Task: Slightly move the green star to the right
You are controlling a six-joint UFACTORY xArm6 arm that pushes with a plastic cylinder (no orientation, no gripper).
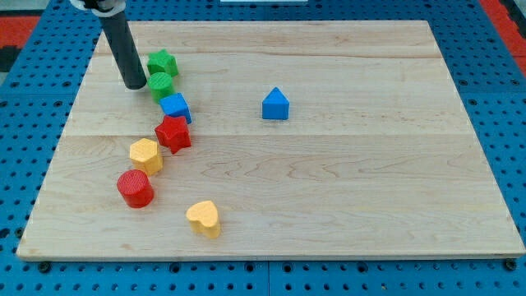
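Observation:
The green star (163, 62) lies near the view's top left on the wooden board (345, 189). A green round block (160, 85) sits just below it, touching or nearly touching. My tip (134, 84) is the lower end of the dark rod. It stands just left of the green round block and below-left of the green star, a small gap from the star.
A blue block (175, 107) and a red star (173, 133) run down from the green round block. A yellow hexagon-like block (145, 154), a red cylinder (135, 188) and a yellow heart (203, 218) lie lower. A blue house-shaped block (275, 104) stands alone mid-board.

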